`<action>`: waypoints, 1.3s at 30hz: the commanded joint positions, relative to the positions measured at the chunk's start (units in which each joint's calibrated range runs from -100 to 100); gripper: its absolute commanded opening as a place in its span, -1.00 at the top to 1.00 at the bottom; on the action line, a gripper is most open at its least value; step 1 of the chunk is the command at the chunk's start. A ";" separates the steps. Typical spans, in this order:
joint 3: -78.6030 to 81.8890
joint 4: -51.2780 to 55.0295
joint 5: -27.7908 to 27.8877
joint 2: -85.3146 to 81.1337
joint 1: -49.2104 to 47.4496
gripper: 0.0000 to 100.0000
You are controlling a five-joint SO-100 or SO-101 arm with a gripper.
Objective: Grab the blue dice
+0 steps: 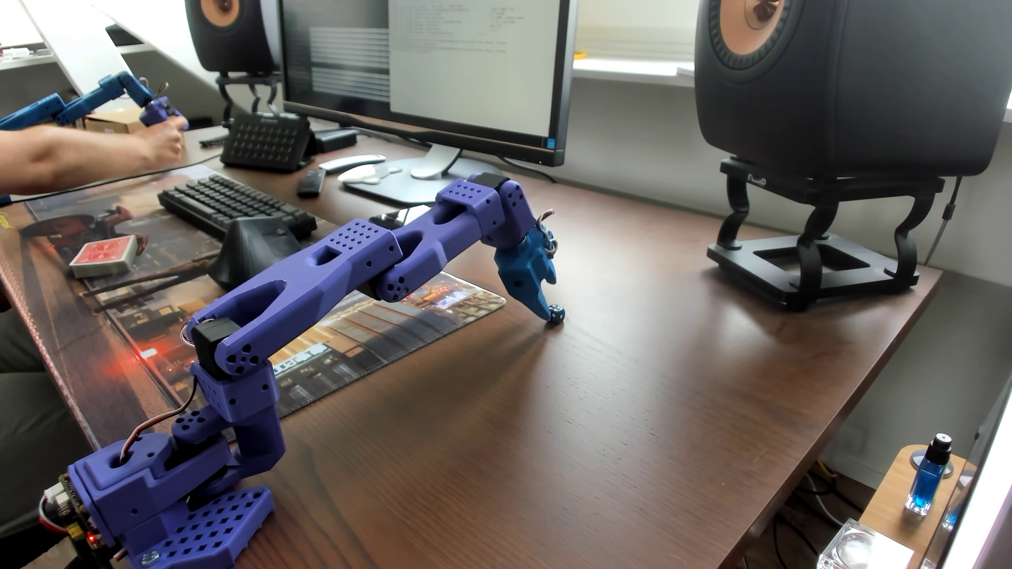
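The arm's purple base point(164, 503) is seen nearest the camera, clamped at the desk's front-left corner, w/ the blue glass bottle point(926, 476) low at right on a small side shelf, well apart from the work. From the base the links are stretched out low over the wooden desk point(547, 437), past the corner of the printed desk mat point(383, 328). The gripper point(542, 313) is tipped steeply down, its tip at the desk surface; whether the fingers are spread or pressed together cannot be told from this angle, as only one blue finger is made out. The blue dice point(556, 314) sits on bare wood, just beside the tip, apparently touching it on the right, not seen betw. fingers. Risk as judged: the tiny cube could be nudged or flicked away by the tip if the jaws are closed off-centre, and at near-full reach corrections would be coarse. Further back, keyboard point(235, 208), monitor point(427, 71) and speaker point(843, 82) are not in the way.
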 commanded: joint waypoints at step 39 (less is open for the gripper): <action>-3.86 -1.06 4.44 -0.20 3.65 0.71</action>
